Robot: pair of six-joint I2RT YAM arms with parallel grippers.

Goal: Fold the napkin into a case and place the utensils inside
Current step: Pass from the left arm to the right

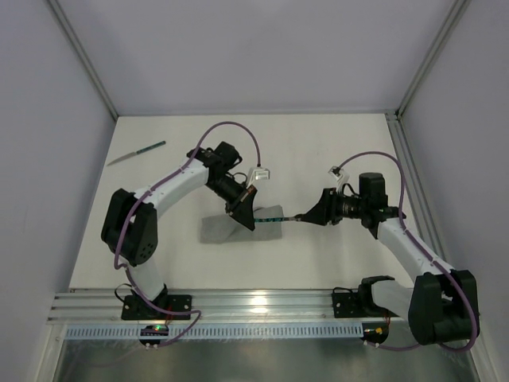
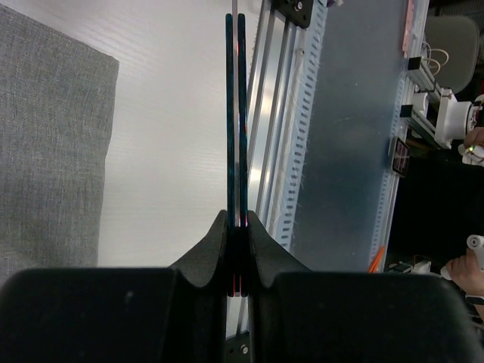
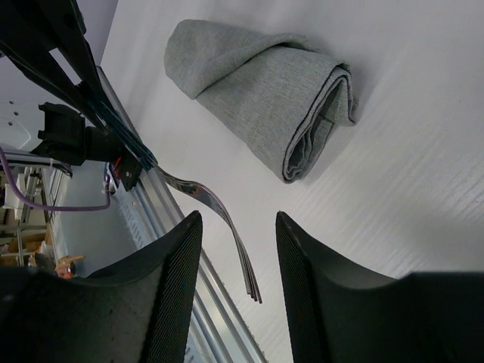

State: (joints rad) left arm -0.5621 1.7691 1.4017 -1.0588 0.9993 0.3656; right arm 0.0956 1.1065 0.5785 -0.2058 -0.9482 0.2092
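Observation:
My left gripper (image 1: 246, 213) is shut on the teal handle of the fork (image 1: 272, 220), which sticks out level to the right above the table. In the left wrist view the handle (image 2: 236, 113) shows edge-on, pinched between the fingers of the left gripper (image 2: 237, 221). The fork's silver tines (image 3: 242, 257) hang between the fingers of my right gripper (image 3: 238, 215), which is open and clear of them on both sides. The grey napkin (image 1: 219, 229), loosely folded (image 3: 265, 98), lies on the table beneath the left gripper. The knife (image 1: 137, 153) rests at the table's far left.
An aluminium rail (image 1: 254, 302) runs along the near table edge, just beyond the fork in both wrist views. White enclosure walls (image 1: 79, 72) close off the left, right and back sides.

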